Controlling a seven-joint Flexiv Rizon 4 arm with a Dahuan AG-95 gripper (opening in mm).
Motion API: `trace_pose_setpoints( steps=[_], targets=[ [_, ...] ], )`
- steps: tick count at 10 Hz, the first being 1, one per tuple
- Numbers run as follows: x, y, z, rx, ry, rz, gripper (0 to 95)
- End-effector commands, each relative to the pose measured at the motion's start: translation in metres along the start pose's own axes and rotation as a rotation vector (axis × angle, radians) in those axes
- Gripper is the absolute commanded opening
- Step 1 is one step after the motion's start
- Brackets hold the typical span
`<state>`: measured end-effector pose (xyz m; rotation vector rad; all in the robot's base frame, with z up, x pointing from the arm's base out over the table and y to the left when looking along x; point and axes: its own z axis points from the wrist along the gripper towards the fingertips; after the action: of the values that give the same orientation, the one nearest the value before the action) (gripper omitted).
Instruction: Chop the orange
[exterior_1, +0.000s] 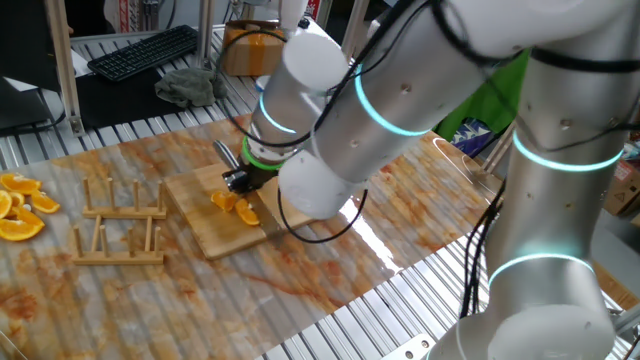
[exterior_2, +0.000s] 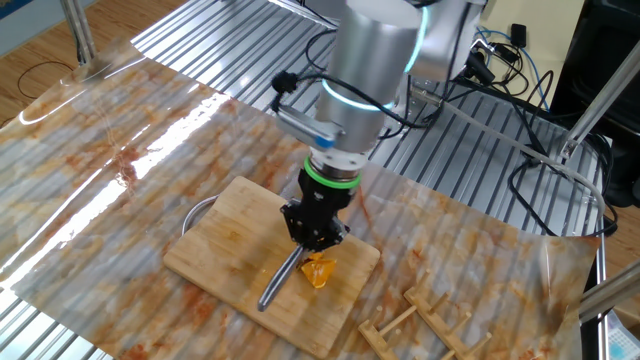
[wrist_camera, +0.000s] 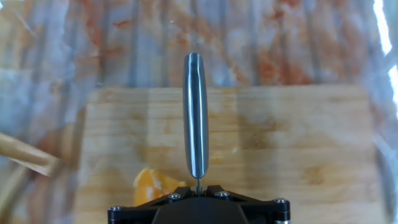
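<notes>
The orange (exterior_1: 234, 205) lies as a few small wedge pieces on the bamboo cutting board (exterior_1: 200, 215). It also shows in the other fixed view (exterior_2: 320, 270) and in the hand view (wrist_camera: 153, 185). My gripper (exterior_1: 240, 181) is shut on a steel knife (wrist_camera: 195, 118), directly over the pieces. In the other fixed view the gripper (exterior_2: 313, 228) holds the knife (exterior_2: 278, 280) slanting down onto the board (exterior_2: 220, 245) beside the orange. In the hand view the knife stands along the board (wrist_camera: 298, 143), with the orange just left of the gripper (wrist_camera: 198, 186).
A heap of bigger orange slices (exterior_1: 20, 208) lies at the left table edge. A wooden rack (exterior_1: 118, 228) stands left of the board and also shows in the other fixed view (exterior_2: 420, 325). A keyboard (exterior_1: 145, 50) and a cloth (exterior_1: 190, 85) lie at the back.
</notes>
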<state>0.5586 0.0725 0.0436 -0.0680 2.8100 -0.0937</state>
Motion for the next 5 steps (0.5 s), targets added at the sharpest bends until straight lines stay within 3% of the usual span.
trace_pose_setpoints(
  steps=[1, 2, 3, 4, 5],
  targets=[
    [-0.0097, -0.0147, -0.003, 0.036, 0.026, -0.028, 0.0],
    [-0.0101, -0.0153, -0.0033, 0.033, 0.048, -0.017, 0.0],
    [-0.0107, -0.0154, -0.0044, 0.002, 0.091, 0.032, 0.0],
    [-0.0111, -0.0156, -0.0049, -0.088, 0.131, 0.1, 0.0],
    [-0.0113, -0.0157, -0.0046, -0.12, 0.159, 0.13, 0.0]
  ],
)
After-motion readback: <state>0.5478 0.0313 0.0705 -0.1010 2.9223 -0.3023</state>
